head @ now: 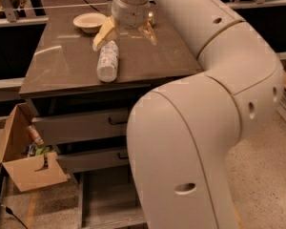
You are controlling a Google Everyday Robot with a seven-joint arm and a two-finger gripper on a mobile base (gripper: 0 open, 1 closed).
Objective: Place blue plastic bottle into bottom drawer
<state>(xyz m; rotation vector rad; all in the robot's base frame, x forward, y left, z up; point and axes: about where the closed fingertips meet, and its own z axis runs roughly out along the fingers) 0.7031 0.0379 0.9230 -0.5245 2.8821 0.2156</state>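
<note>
The blue plastic bottle [108, 61], whitish with a pale label, lies on its side on the grey-brown cabinet top [62, 66]. My gripper [127, 34] hangs just above the bottle's far end, open, with one yellowish finger [103, 35] to the left of the bottle's top and the other finger [148, 32] to the right. It holds nothing. The bottom drawer [102, 199] is pulled out at floor level, and my arm hides its right part.
A white bowl [89, 21] stands at the back of the cabinet top. Two shallower drawers [81, 125] sit above the bottom one. An open cardboard box [26, 161] with items stands on the floor at the left. My large arm fills the right half.
</note>
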